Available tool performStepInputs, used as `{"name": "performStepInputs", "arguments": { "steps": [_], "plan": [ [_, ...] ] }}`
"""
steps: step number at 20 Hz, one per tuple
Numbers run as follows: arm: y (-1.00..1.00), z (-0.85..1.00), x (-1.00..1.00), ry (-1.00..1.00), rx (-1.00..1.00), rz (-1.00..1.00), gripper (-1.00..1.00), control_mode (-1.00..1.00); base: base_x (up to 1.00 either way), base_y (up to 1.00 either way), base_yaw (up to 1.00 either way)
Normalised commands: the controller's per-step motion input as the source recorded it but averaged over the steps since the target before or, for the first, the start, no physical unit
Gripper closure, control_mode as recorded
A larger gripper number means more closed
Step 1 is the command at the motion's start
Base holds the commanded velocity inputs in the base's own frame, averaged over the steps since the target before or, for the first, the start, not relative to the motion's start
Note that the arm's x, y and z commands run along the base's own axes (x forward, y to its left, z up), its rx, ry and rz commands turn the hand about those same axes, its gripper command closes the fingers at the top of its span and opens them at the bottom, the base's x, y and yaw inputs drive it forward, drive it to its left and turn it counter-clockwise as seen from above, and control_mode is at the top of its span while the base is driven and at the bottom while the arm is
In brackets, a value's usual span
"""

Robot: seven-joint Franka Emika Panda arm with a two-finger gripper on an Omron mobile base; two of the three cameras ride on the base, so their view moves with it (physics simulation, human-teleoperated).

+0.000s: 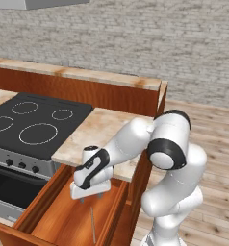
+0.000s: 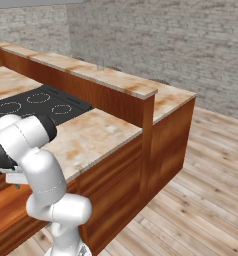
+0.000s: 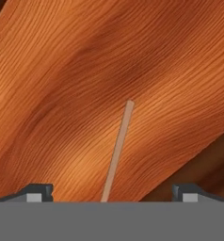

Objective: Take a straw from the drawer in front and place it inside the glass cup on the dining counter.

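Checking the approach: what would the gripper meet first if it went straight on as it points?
Probably the straw, lying between the open gripper tips on the drawer floor, though depth is unclear.

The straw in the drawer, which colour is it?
Pale reddish-brown straw, clearest in the hand view.

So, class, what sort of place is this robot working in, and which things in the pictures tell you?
Most likely a home kitchen. A black stovetop with ring burners sits beside marbled stone counters, and an open wooden drawer lies below the gripper. A brick wall stands behind.
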Motion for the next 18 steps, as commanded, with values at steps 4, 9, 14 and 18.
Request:
{"name": "performStepInputs", "arguments": {
  "steps": [4,9,14,18],
  "plan": [
    [0.00,-0.14,0.00,0.02,-0.03,-0.07,-1.00,-1.00,0.00,0.00,0.00],
    [0.00,-0.14,0.00,0.00,-0.04,-0.07,-1.00,-1.00,0.00,0.00,0.00],
    [0.00,-0.13,-0.03,0.00,-0.02,-0.07,-1.00,-1.00,0.00,0.00,0.00],
    [0.00,-0.13,-0.01,0.00,-0.01,-0.06,-1.00,-1.00,0.00,0.00,0.00]
  ]
}}
